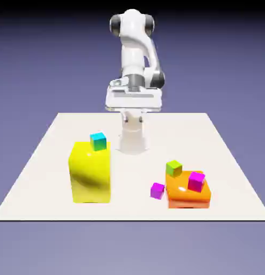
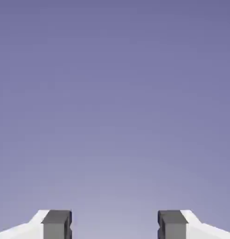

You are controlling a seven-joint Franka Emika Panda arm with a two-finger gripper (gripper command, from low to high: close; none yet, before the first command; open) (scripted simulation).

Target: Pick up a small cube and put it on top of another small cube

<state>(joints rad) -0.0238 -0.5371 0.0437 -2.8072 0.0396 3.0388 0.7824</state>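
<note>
A tiny violet-magenta small cube (image 1: pixel 157 190) rests on the table, touching or nearly touching the left side of a low orange block (image 1: pixel 188 194). A green cube (image 1: pixel 173 168) and a slightly larger hot-pink cube (image 1: pixel 196 181) sit on that orange block. A cyan cube (image 1: pixel 98 141) sits on a tall yellow block (image 1: pixel 90 173). My gripper (image 1: pixel 134 102) hangs high at the table's far side, well away from all cubes. In the hand view the gripper (image 2: pixel 115 226) is open, its grey fingertips (image 2: pixel 56 224) wide apart with only the blue-violet backdrop between them.
The white table (image 1: pixel 59 139) carries the yellow block on the exterior view's left and the orange block on its right. The robot's base (image 1: pixel 133 140) stands near the table's middle, between and behind the two blocks.
</note>
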